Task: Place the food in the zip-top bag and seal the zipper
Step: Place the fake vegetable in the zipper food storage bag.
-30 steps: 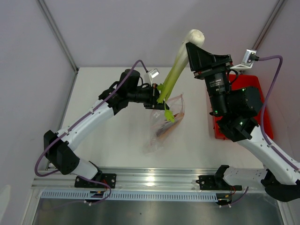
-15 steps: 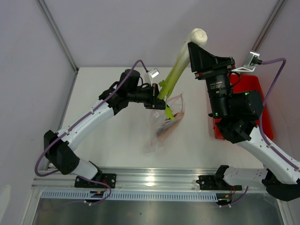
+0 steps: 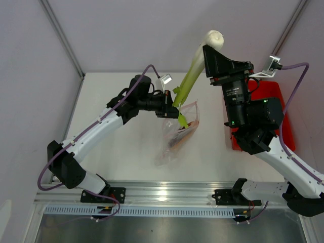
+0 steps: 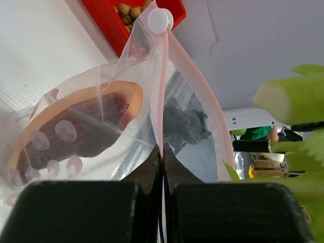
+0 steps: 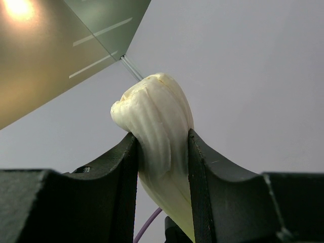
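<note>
My right gripper (image 3: 209,46) is shut on the white end of the leek stalk (image 3: 191,73) and holds it high; its green leaves hang down to the mouth of the zip-top bag (image 3: 177,132). In the right wrist view the leek (image 5: 159,131) sits clamped between the fingers. My left gripper (image 3: 172,111) is shut on the bag's pinkish zipper strip (image 4: 163,91) and holds the mouth up. Inside the bag (image 4: 101,126) lies one long dark red piece (image 4: 81,131) with an orange-tan rim. The leek's green end (image 4: 288,96) shows at the right of the left wrist view.
A red tray (image 3: 271,101) stands at the right, partly behind my right arm; in the left wrist view it (image 4: 116,25) holds small tan balls (image 4: 129,9). A white slider (image 4: 158,19) sits on the zipper's far end.
The leek has shifted slightly right and up with my right gripper over the last second. The left gripper and bag have stayed still.
</note>
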Motion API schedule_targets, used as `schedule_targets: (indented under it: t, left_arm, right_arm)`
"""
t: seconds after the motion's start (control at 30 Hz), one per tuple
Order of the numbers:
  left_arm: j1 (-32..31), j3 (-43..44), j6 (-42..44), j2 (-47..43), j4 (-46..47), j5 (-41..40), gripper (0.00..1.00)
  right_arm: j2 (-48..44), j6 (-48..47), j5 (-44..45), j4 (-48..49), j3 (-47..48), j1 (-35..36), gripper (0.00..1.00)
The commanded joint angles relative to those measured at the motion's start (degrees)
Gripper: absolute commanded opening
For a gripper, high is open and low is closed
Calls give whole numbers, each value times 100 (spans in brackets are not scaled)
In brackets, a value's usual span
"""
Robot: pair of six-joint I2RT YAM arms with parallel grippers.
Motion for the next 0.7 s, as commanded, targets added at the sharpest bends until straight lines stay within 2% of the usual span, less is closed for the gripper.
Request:
schedule_targets:
  t: [0.0, 0.3, 0.67]
  left_arm:
    - [4, -18, -83, -231, 145, 2, 0]
    - [12, -88, -126, -214, 233, 11, 1]
    - [12, 26, -91, -178, 189, 2, 1]
  right_arm:
    - [-36, -40, 143, 378, 192, 61, 0]
    - [34, -207, 125, 396, 500, 61, 0]
    - [26, -5, 81, 308, 351, 105, 0]
